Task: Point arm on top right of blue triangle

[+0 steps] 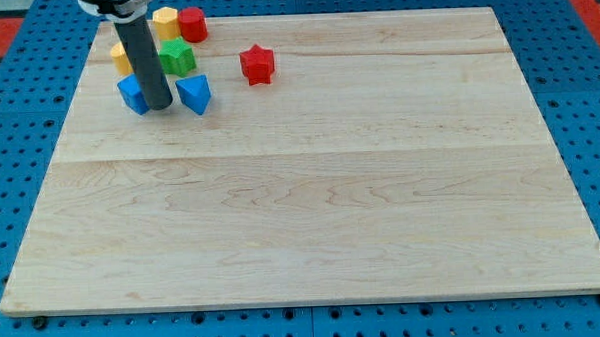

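Observation:
The blue triangle [194,93] lies on the wooden board [311,188] near the view's top left. My rod comes down from the view's top, and my tip [158,106] rests on the board just left of the blue triangle. The tip stands between the triangle and a second blue block [131,93], whose right part the rod hides.
A green block [179,58] sits just above the triangle. A yellow block [166,22] and a red block [193,24] lie at the top edge. Another yellow block [121,58] is partly hidden by the rod. A red star [258,64] lies right of the group.

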